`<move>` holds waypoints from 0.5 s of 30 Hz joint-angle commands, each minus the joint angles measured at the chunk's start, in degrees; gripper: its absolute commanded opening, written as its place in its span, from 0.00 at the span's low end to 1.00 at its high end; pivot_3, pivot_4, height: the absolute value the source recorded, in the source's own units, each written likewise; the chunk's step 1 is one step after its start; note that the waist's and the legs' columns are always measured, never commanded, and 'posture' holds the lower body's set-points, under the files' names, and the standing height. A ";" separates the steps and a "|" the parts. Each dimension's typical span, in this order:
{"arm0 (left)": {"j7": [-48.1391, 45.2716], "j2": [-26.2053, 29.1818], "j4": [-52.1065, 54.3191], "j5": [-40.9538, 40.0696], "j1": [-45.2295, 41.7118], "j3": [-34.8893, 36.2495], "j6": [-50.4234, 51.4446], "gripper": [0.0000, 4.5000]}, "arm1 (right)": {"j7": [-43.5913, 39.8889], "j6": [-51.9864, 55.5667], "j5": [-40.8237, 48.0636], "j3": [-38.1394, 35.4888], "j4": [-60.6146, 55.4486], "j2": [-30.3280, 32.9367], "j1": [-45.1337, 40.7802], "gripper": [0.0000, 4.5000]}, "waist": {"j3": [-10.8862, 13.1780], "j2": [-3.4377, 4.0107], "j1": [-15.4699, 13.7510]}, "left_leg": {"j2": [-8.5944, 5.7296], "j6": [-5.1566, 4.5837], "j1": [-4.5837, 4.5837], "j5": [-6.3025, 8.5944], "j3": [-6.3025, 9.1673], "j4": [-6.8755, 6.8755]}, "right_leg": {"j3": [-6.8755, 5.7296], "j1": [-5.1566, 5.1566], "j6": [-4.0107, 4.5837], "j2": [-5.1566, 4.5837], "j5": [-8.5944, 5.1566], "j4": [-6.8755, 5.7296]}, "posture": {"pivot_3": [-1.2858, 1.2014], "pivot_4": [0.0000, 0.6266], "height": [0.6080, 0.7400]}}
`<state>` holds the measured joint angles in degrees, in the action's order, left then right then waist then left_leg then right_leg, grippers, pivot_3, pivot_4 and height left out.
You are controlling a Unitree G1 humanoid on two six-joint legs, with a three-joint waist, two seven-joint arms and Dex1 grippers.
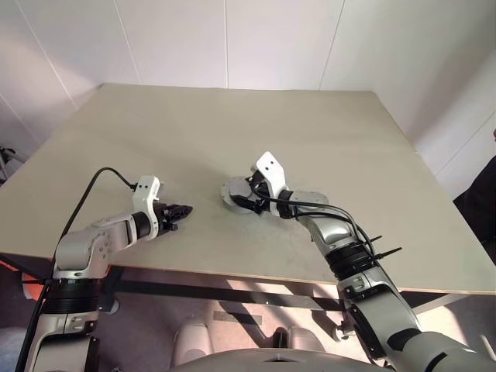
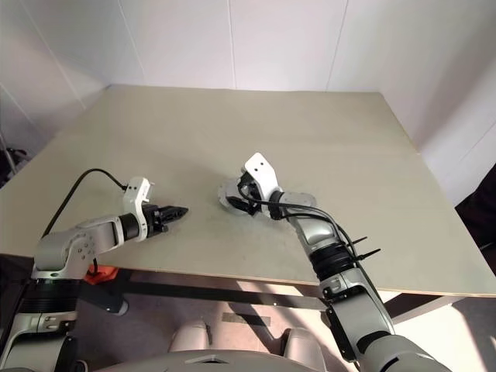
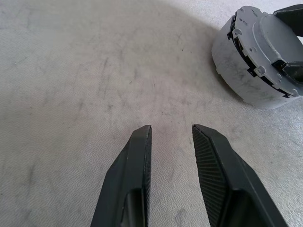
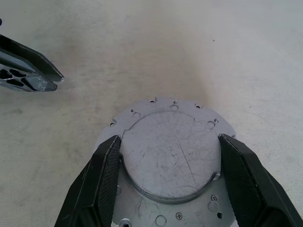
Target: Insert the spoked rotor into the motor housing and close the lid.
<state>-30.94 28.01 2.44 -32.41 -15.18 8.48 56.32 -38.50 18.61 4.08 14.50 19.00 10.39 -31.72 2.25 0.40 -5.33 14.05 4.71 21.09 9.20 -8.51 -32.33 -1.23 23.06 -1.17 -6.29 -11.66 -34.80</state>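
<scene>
My left gripper hangs over bare table, jaws slightly parted, holding nothing; the motor housing sits well off to its right. My right gripper straddles the round raised face on top of the housing, a finger against each side, gripping it. No legible markings; housing lies mid-table, open surface all around, front edge nearest.

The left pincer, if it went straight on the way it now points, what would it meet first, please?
Probably the bare table: the left pincer tilts down at it, open and empty. The motor housing lies off to one side.
</scene>
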 commanded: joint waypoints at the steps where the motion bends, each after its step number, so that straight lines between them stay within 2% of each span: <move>1: -0.10 0.28 1.36 -0.18 -0.57 0.58 -0.42 0.32 | 0.88 -0.75 -1.23 -0.19 -0.44 0.45 -0.73 0.70 | 0.00 0.00 0.00 | 0.00 0.00 0.00 0.00 0.00 0.00 | 0.00 0.00 0.00 0.00 0.00 0.00 | 0.52 0.00 1.00; 15: 0.67 -0.84 2.70 -0.39 0.57 0.66 -0.10 0.32 | 2.70 0.25 -2.81 -0.06 1.58 0.00 -1.83 0.70 | 0.00 0.00 0.07 | 0.00 0.01 -0.07 -0.01 0.00 -0.01 | 0.02 -0.04 0.00 0.00 0.00 -0.04 | 0.52 0.00 1.00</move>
<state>-30.52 26.99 2.90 -32.43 -14.32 8.47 56.46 -37.34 18.74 2.57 14.82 19.98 9.93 -32.45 2.25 0.40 -5.26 14.05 4.72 21.00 9.20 -8.51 -32.34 -1.21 23.02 -1.17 -6.29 -11.66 -34.85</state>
